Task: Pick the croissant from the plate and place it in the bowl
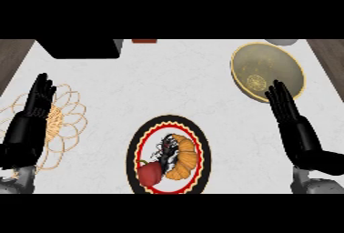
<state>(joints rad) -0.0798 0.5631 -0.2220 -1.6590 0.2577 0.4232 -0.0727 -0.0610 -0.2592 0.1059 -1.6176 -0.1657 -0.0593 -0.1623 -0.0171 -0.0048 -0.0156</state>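
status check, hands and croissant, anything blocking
Left hand and right hand open, holding nothing. Croissant on plate, red pepper touching it. Bowl far right, path clear.

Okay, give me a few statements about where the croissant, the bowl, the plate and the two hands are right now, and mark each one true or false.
1. The croissant lies on the plate. True.
2. The right hand is curled round the croissant. False: it is open, apart from the plate, beside the bowl.
3. A red pepper shares the plate with the croissant. True.
4. The croissant is already in the bowl. False: it is on the plate.
5. The left hand is open, over a wire basket. True.
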